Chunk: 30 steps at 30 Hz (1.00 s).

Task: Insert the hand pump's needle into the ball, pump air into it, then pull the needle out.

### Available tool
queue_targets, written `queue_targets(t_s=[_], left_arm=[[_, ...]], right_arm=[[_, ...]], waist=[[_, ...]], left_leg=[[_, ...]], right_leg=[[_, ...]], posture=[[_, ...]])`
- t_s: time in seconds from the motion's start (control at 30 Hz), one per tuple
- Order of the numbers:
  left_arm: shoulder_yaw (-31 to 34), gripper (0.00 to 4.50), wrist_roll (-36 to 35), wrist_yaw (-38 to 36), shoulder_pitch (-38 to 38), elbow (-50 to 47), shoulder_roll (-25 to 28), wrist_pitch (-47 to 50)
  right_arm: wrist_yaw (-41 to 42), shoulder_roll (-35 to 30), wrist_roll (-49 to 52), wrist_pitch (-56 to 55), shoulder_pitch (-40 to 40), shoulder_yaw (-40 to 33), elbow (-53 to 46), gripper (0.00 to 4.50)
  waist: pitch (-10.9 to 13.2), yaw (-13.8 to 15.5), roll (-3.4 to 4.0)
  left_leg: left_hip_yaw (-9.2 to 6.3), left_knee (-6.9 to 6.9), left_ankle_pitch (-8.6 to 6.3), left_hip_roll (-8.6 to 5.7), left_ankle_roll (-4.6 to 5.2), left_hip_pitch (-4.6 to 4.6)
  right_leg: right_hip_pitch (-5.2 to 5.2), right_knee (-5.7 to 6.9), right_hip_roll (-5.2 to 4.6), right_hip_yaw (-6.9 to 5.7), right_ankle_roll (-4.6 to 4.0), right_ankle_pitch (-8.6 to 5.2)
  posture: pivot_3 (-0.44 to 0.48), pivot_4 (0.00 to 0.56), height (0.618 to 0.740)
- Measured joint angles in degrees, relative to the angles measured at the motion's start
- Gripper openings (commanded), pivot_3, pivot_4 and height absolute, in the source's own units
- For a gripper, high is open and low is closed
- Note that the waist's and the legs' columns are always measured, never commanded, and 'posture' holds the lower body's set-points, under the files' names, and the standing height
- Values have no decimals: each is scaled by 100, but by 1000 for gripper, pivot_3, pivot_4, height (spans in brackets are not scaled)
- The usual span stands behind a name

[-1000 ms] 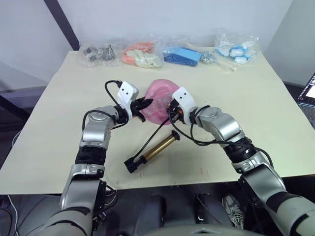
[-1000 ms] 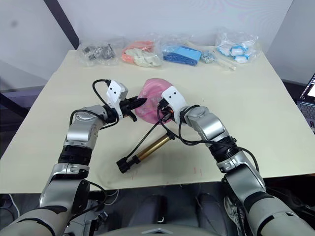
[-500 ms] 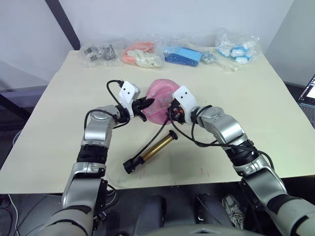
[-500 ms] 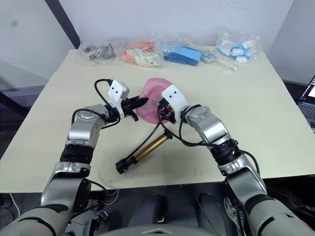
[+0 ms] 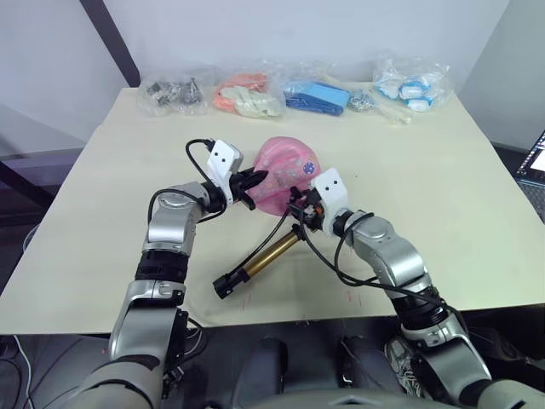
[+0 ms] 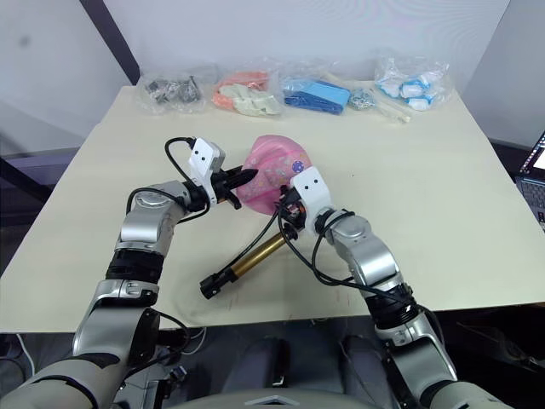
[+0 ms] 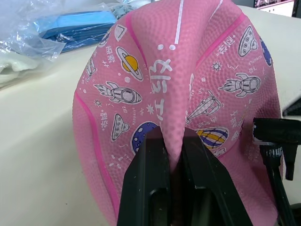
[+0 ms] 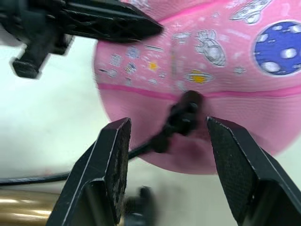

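Mid-table: the ball (image 5: 285,175) sits near the centre of the cream table (image 5: 477,196), between the two grippers.
Ball's look: pink, pebbled rubber, soft and caved in, printed with rockets, planets and balloons; a raised fold runs down its side.
Left gripper (image 7: 170,162): its black fingers are pinched tight on that fold of the ball.
Right gripper (image 8: 170,155): fingers spread wide, holding nothing, just short of the ball's lower side.
Needle (image 8: 188,106): its black fitting is pressed against the ball; the pin itself is hidden.
Hand pump (image 5: 260,262): gold-bronze cylinder lying flat in front of the ball, its black hose curving up to the fitting.
Far edge: plastic bags (image 5: 294,89) of small items in a row.
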Motion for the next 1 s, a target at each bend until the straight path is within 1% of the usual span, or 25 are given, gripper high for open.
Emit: queue_targets(t_s=[0.07, 0.2, 0.3, 0.87, 1.0], left_arm=[[1, 0, -30, 39, 24, -60, -3, 61], [25, 0, -84, 147, 82, -245, -31, 282], [66, 0, -163, 229, 141, -362, -66, 422], [67, 0, -220, 399, 194, -507, -71, 589], [66, 0, -222, 406, 196, -511, -73, 595]], right_arm=[[-79, 124, 4, -116, 45, -75, 19, 2649], [-431, 512, 48, -285, 55, -433, 361, 2649], [-522, 561, 57, -313, 57, -549, 571, 2649], [-400, 800, 238, -435, 134, -606, 707, 2649], [-423, 1011, 375, -426, 143, -718, 708, 2649]], waist=[[-1, -1, -1], [-1, -1, -1], [-1, -3, -1], [-1, -21, -1], [-1, -23, -1]], left_leg=[[-3, 0, 0, 0, -1, 0], [-5, 0, 0, 0, -1, 0], [-5, 0, 0, 0, -1, 0], [-7, 0, 1, 0, -1, 3], [-7, 0, 1, 0, -2, 3]], right_leg=[[0, 0, 0, 0, 0, 0], [0, 1, 0, 1, -4, 2], [0, 0, -1, 3, -10, 6], [0, 3, 0, 4, -12, 7], [0, 4, 1, 4, -20, 12]], posture=[[0, 150, 740], [0, 150, 740], [0, 150, 740], [0, 150, 740], [0, 150, 740]])
